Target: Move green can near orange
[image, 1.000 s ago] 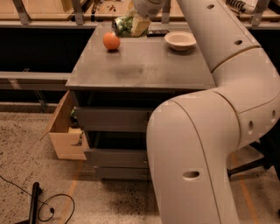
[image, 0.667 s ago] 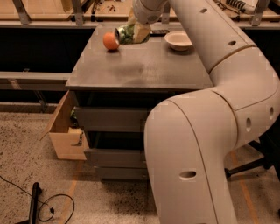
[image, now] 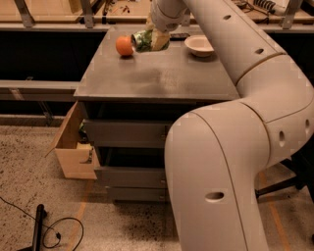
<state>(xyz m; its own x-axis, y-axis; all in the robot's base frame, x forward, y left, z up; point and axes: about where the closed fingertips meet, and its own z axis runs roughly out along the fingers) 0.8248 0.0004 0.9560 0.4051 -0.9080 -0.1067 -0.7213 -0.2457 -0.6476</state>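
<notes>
Nearest, the white arm (image: pixel 221 166) fills the right foreground and bends up and back over the table; on the speckled floor at lower left lies a black cable (image: pixel 59 233) beside a dark rod (image: pixel 38 228); a cardboard box (image: pixel 72 149) stands open against the left side of the grey drawers (image: pixel 127 133) under the table; the table (image: pixel 162 78) has a flat grey top, bare across its near half; toward its far edge the gripper (image: pixel 157 39) reaches down from above, its tan fingers (image: pixel 162 38) closed around the can (image: pixel 142 41), which lies tilted on its side with a silver end facing left; the orange (image: pixel 124 45) sits just left of that end, very close, though I cannot tell if they touch; the bowl (image: pixel 199 45) rests to the right of the gripper, apart from it; behind them a wooden bench (image: pixel 54 12) runs along the back.
</notes>
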